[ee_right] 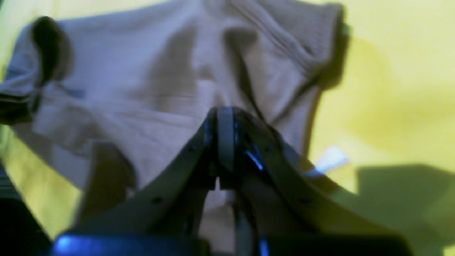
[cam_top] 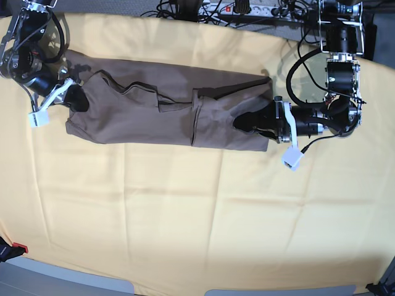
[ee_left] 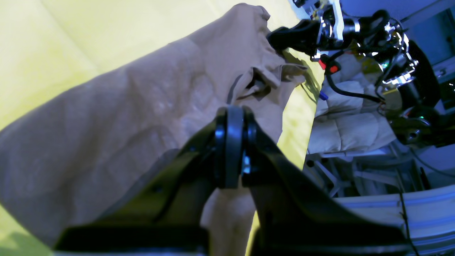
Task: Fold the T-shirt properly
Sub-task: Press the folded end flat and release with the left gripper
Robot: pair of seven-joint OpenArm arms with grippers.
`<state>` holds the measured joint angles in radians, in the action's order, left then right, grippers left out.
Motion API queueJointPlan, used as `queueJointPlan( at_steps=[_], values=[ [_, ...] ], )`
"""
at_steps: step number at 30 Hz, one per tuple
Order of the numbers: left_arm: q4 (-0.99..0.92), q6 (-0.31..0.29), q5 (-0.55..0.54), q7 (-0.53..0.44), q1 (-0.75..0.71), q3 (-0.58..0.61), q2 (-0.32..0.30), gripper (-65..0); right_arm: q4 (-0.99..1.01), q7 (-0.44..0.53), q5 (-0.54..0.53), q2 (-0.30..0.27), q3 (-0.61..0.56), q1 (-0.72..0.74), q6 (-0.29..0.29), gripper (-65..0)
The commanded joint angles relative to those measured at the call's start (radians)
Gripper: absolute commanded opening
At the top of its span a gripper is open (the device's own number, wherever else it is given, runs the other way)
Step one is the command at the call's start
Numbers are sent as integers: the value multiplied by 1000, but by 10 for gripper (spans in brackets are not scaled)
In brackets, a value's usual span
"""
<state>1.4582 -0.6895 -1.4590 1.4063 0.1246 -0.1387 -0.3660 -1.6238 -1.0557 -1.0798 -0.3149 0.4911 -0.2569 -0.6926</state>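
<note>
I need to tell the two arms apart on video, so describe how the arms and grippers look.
Both arms are black with silver metal joints and loose black cables. The left gripper has black angled fingers ending in rounded dark pads; the right gripper has the same shape. In the base view each wrist carries a small white block: left arm, right arm. A red part shows on the right arm.

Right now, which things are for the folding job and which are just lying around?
For the job:
- T-shirt
- left pincer, shut on the T-shirt
- right pincer, shut on the T-shirt

Just there:
- yellow table cloth
- power strip and cables behind the table
</note>
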Motion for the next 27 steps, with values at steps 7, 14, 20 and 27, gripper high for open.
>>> queueJointPlan(
  at_steps=[7,14,20,27],
  values=[
    [16,-9,-25,-10,-20,-5,-2,-650,-19,10,-47,-15,9,106,-6,-646],
    [16,-9,-25,-10,-84,-3,20,-650,-19,11,-47,-15,9,169,-6,-646],
    [15,-9,-6,-10,-117,18,19,-650,-19,11,-48,-15,9,174,-6,-646],
    [14,-9,105,-16,-116,93,19,-650,-20,11,-76,-15,13,186,-6,-646]
  ],
)
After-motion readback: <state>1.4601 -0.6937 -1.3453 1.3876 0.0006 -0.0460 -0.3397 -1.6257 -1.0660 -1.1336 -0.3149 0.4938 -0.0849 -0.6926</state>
